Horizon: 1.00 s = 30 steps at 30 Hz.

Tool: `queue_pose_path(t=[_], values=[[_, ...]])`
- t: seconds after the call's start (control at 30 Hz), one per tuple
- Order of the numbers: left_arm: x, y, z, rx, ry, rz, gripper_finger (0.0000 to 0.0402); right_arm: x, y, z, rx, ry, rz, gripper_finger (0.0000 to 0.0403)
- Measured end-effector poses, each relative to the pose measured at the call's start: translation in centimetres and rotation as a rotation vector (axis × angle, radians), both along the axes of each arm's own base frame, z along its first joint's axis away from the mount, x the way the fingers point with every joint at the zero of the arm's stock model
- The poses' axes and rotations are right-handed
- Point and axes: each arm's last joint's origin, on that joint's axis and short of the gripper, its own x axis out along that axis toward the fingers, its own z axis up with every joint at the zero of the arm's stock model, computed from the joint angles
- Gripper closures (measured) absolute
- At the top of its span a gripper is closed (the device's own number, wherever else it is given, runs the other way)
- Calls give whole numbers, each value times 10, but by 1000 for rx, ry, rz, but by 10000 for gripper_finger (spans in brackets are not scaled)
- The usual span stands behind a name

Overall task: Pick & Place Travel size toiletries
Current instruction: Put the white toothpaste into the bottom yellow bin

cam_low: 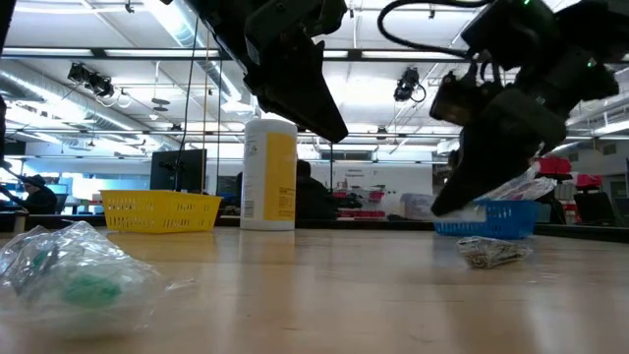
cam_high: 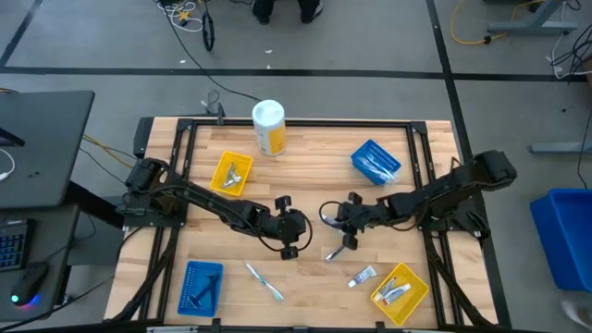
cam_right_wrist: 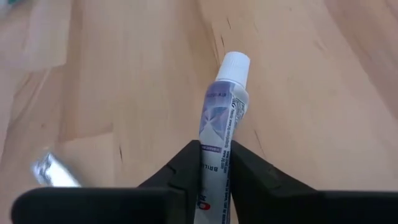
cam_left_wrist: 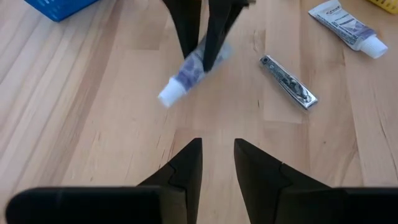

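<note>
My right gripper (cam_high: 333,222) is over the middle of the table, shut on a small white tube (cam_right_wrist: 219,106) with purple print and a white cap. The left wrist view shows the same tube (cam_left_wrist: 189,71) between the right arm's fingers. My left gripper (cam_left_wrist: 217,146) hovers just to its left, mostly closed, with nothing between its fingers. A silver nail clipper (cam_left_wrist: 289,81) and a second white tube (cam_left_wrist: 345,28) lie flat on the wood toward the near right. A toothbrush (cam_high: 264,280) lies near the front edge. My right gripper pinches the tube's lower body (cam_right_wrist: 214,152) between its two fingers, away from the cap. The fingers slant down from the table's right side. The tube runs out past the fingertips, its cap end (cam_right_wrist: 235,62) foremost, and seems to be clear of the tabletop.
A yellow canister (cam_high: 268,128) with a white lid stands at the far middle. Beside it are a yellow tray (cam_high: 231,174) and a blue basket (cam_high: 375,162). Near the front are a blue tray (cam_high: 199,285) and a yellow tray (cam_high: 400,294) holding tubes. A clear plastic bag (cam_low: 79,265) lies close to the low camera.
</note>
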Motion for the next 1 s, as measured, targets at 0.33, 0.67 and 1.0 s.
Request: queue_pose_path(t=[0.33,0.67,1.0], values=[[-1,0,-1,1,8,2,301,-27,12,49,227,-50,244,325],[0,0,0,-5,-2,12,301,-65,55,94,275,-195,642,325],[1,4,1,-7,-41,107,301,-115,90,71,277,178,695,325]])
